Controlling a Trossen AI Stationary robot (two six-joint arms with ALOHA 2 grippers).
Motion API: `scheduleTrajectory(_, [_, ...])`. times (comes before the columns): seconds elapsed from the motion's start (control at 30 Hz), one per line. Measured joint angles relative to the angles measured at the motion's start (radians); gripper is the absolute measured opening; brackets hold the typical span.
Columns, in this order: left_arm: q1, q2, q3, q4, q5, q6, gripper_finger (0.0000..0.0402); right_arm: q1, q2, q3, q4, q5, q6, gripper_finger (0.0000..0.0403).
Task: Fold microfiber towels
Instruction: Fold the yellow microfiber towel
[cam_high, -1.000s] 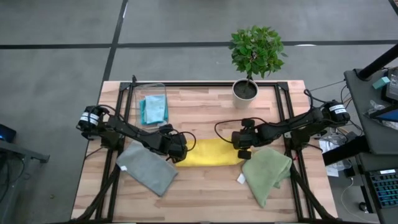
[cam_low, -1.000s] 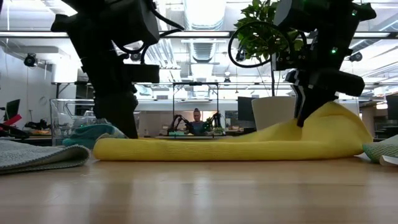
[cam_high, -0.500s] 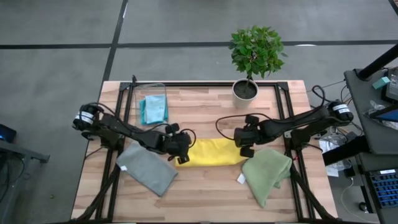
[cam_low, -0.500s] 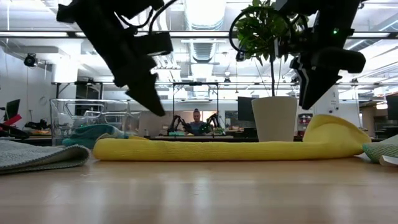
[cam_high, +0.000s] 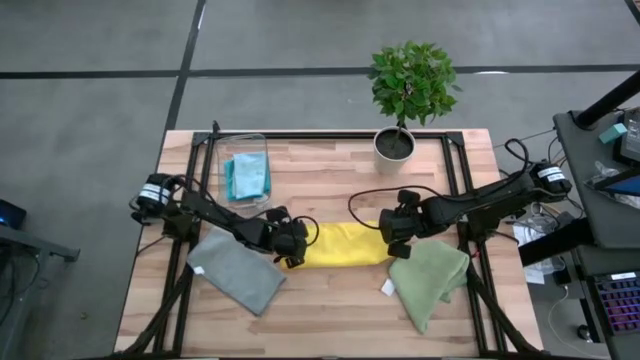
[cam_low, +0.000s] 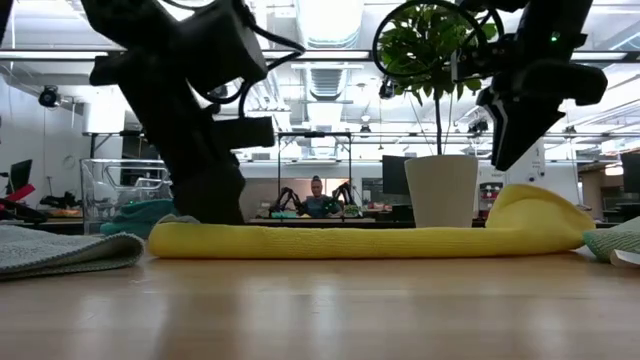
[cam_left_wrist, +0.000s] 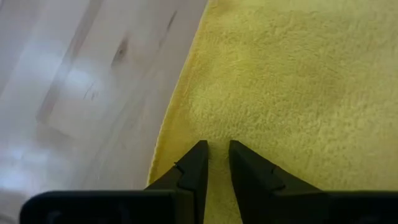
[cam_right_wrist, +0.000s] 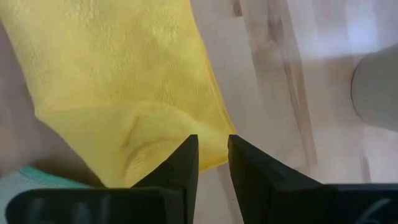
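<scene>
The yellow towel (cam_high: 342, 245) lies as a long folded strip across the table's middle; its right end stands up in a soft hump (cam_low: 540, 205). My left gripper (cam_high: 293, 246) is slightly open and closing, with its tips down on the strip's left end (cam_left_wrist: 249, 93). My right gripper (cam_high: 393, 240) is partly open and empty, and hangs above the hump (cam_right_wrist: 143, 143) without touching it. The grey towel (cam_high: 238, 270) lies flat at the near left. The olive green towel (cam_high: 430, 275) lies at the near right. A teal towel (cam_high: 247, 175) lies in the clear bin. My left gripper presses its slightly open fingertips (cam_left_wrist: 198, 155) down on the yellow towel's top layer near the left end (cam_left_wrist: 214, 134), close to its side edge. The fingers come from above, slanting in from the table's left. The towel lies flat on the table under them.
A potted plant (cam_high: 405, 95) stands at the far middle-right. The clear bin (cam_high: 243, 170) stands at the far left. Black frame rails (cam_high: 455, 170) run along the table's left, right and far sides. Bare wood (cam_high: 330, 300) shows in front of the yellow towel.
My left gripper rose off the yellow towel's left end and has come back down on it, a little toward the right. My right gripper has lifted up off the towel's right end, and that end has sunk from a tall peak into a lower hump.
</scene>
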Motion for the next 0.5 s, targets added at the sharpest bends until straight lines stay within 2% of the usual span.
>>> scheduleTrajectory(0.1, [0.0, 0.013, -0.001, -0.074, -0.007, -0.046, 0.0043, 0.008, 0.0, 0.0, -0.001, 0.001, 0.023, 0.0079])
scheduleTrajectory(0.33, [-0.008, -0.031, -0.004, -0.391, 0.007, -0.136, 0.0033, 0.014, 0.0, -0.005, 0.0, 0.001, 0.087, 0.0079])
scheduleTrajectory(0.5, [-0.013, -0.079, -0.013, -0.418, 0.025, -0.142, 0.0033, 0.007, 0.0, -0.052, 0.114, -0.019, 0.164, 0.0082])
